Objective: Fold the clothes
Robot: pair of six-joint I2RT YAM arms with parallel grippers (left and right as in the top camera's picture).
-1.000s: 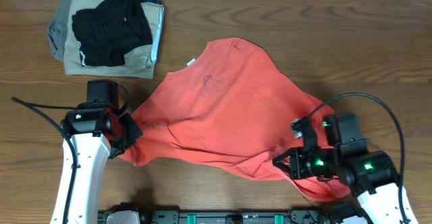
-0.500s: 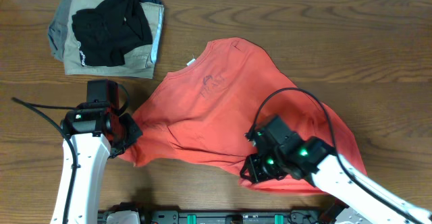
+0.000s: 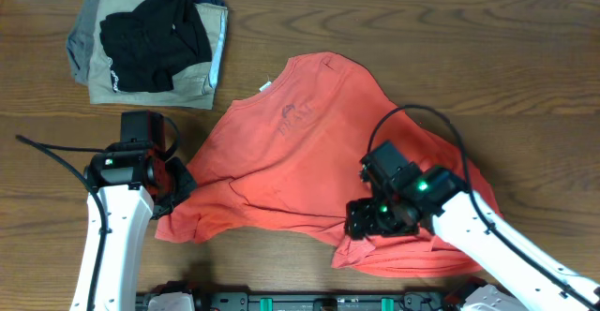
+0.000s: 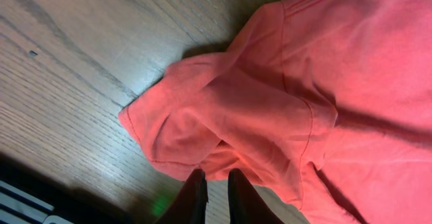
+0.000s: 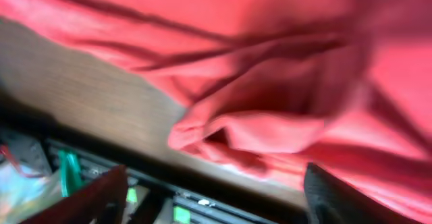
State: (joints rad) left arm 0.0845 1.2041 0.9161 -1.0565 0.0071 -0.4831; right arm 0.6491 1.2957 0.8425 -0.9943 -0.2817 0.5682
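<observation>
At the centre of the tabletop (image 3: 487, 58), the red-orange T-shirt (image 3: 309, 142) is lying crumpled and unfolded, neck toward the top of the frame. Its widest spread is running from lower left to lower right.

The right hand (image 3: 370, 222) is hovering over the bunched lower edge at lower right. Its fingers are standing wide apart and released, with no cloth between them. The rumpled fold is lying directly beneath this hand, with the bulk of the garment toward the upper left.

The left hand (image 3: 178, 187) is sitting at the sleeve at the lower-left end. In the left wrist view its fingers (image 4: 194, 198) are showing almost together at the sleeve fold; whether they are pinching cloth cannot be told.

Each hand is attending one end, so the right hand is likely the nearer one for regrasping the lower edge.
</observation>
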